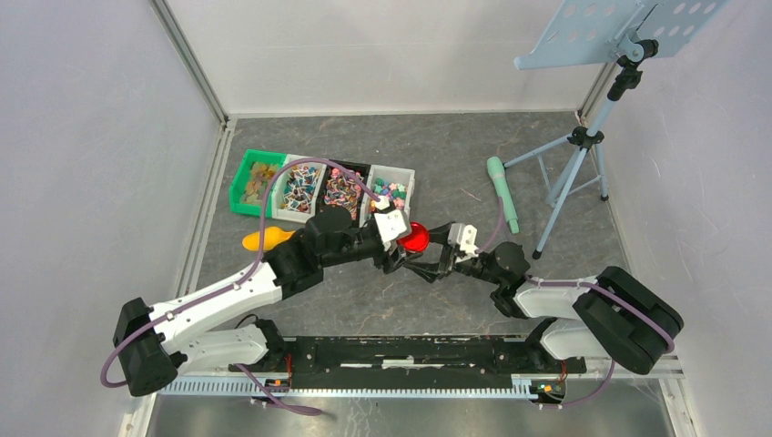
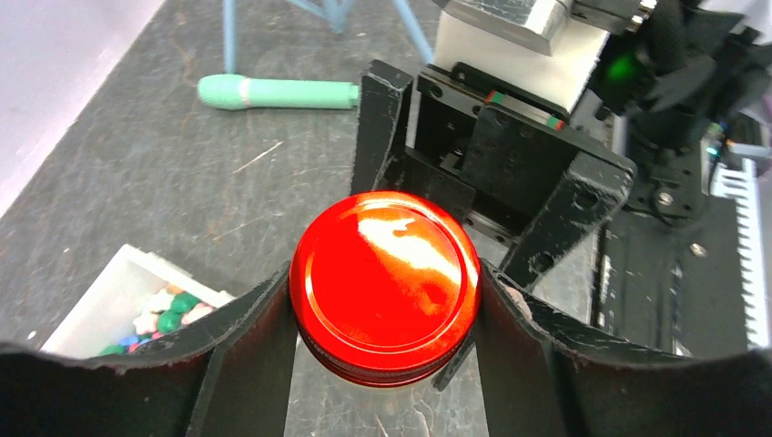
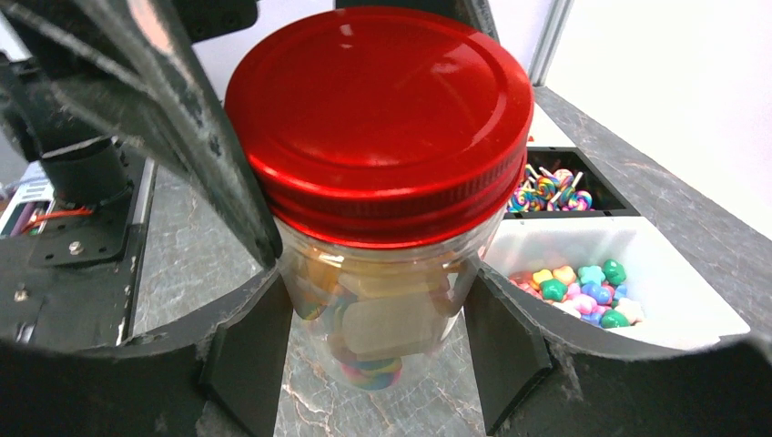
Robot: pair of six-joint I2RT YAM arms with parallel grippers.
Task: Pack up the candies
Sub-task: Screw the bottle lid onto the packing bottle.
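1. Candies (image 3: 378, 350) fill the lower part of a clear jar (image 3: 364, 273) that is held upright above the middle of the table. More lie loose in a white bin (image 3: 637, 246) just to the far side of it, the right-hand end of a row of bins (image 1: 320, 187).
2. The right gripper (image 3: 369, 300) comes in from the near right. Its jaws are part-way open and closed round the jar's body below the cap, a finger on either side.
3. The left gripper (image 2: 387, 278) reaches from the near left and sits higher. Its fingers (image 2: 264, 328) press against opposite edges of the red lid (image 2: 384, 282), so it has hold of the lid, not the glass.
4. The relation that matters: the jar's long axis is vertical and runs straight up between the left jaws. One arm braces the body while the other can turn the cap about that axis. The lid looks seated, so my guess is that it is being tightened.
5. The left wrist view gives only the lid's top, with the jar hidden beneath it. The right wrist view alone shows the contents. The overhead view adds an orange scoop (image 1: 264, 239) lying well to the left.
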